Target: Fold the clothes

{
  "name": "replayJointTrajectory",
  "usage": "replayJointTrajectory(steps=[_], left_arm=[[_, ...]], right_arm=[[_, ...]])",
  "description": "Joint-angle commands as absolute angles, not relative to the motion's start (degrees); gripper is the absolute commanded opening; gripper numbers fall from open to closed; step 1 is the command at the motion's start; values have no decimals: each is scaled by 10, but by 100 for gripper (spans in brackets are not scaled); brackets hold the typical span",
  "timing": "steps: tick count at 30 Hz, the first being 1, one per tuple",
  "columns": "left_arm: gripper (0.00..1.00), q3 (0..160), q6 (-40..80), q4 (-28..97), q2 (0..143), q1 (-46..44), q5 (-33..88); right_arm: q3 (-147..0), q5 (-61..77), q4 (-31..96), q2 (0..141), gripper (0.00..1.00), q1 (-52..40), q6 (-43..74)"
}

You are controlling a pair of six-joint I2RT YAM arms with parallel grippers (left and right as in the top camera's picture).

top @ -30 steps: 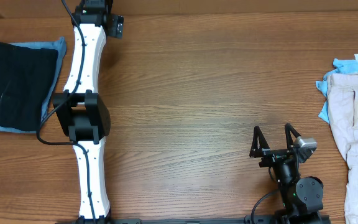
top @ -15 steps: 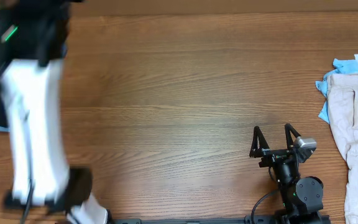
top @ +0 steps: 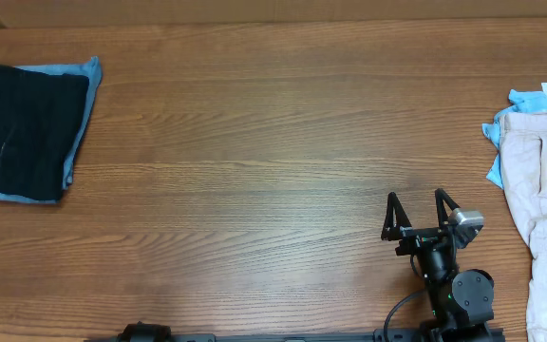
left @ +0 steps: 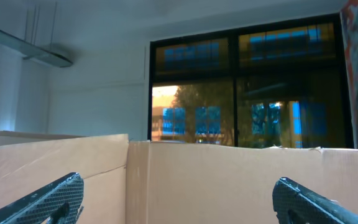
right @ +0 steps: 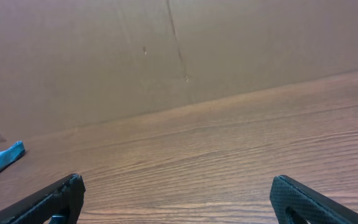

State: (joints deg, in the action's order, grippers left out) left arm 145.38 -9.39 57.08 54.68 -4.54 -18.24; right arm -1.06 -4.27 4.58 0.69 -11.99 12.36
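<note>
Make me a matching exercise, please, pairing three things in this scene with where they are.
Things:
1. black garment
2. beige garment
3. right tool

Places:
A. far right, loosely spread
B. low in the overhead view, right of centre, open and empty
C. far left, on top of a light-blue piece

Pairs: 1-C, 2-A, 3-B
</note>
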Motion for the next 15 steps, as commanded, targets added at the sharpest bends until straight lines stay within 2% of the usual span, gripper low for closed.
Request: replayJointTrajectory(steps=[1, 6, 10, 15], left_arm=[[100, 1386, -90, 572, 506, -46, -182], [100, 1234, -90, 610, 448, -45, -229], [100, 1074, -90, 806, 403, -45, -231], [100, 882, -88, 830, 345, -45, -194]], right_arm=[[-4, -40, 44, 2, 100, -118, 122], [-4, -40, 44, 2, 100, -118, 122], [-4, -40, 44, 2, 100, -118, 122], [-4, -40, 44, 2, 100, -118, 122]])
